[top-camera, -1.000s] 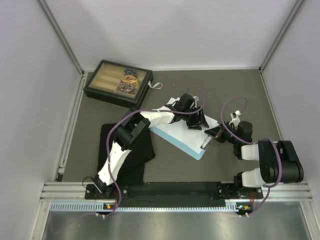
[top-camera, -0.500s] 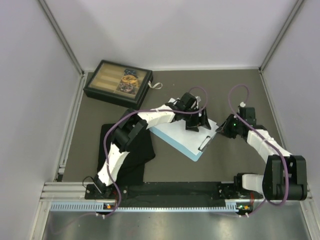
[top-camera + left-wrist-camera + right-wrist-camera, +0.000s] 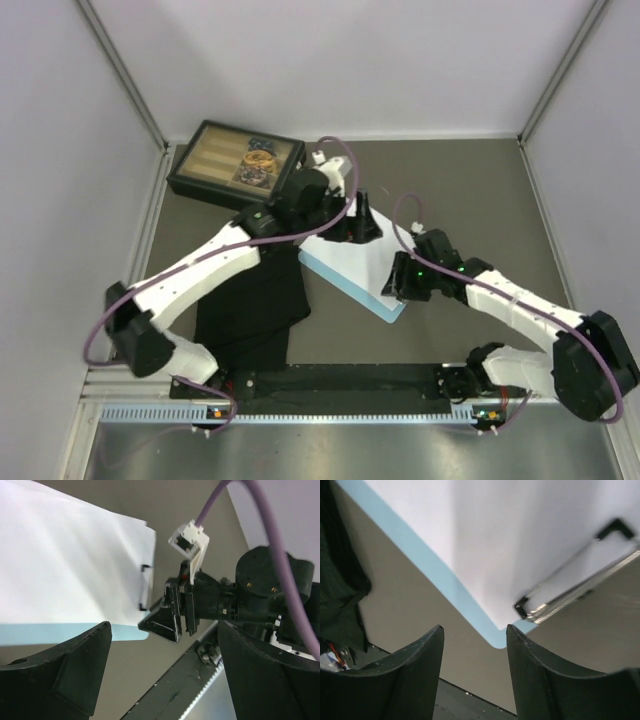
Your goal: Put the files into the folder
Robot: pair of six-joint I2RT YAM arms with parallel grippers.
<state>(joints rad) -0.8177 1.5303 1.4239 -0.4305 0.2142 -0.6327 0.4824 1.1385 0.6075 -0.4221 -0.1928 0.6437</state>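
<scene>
The folder (image 3: 343, 282) is a light-blue board lying flat mid-table, and the white files (image 3: 358, 255) lie on top of it. Its metal clip (image 3: 559, 605) sits over the sheets' edge at the near-right short end. My left gripper (image 3: 365, 228) hovers above the far side of the sheets, open and empty. In its wrist view the files (image 3: 65, 565), a blue strip of the folder (image 3: 70, 632) and the clip (image 3: 144, 587) show beyond the wide-apart left gripper (image 3: 165, 677). My right gripper (image 3: 396, 284) is open at the clip corner. The right gripper (image 3: 475, 630) holds nothing, just off the folder (image 3: 437, 577).
A black cloth (image 3: 255, 300) lies left of the folder, under my left arm. A dark compartment box (image 3: 237, 165) stands at the back left. Grey walls close in both sides, and a metal rail (image 3: 350, 385) runs along the near edge.
Both grippers have opened. The left arm drew back toward the far left, off the sheets. The right arm swung left and back to the folder's clip corner.
</scene>
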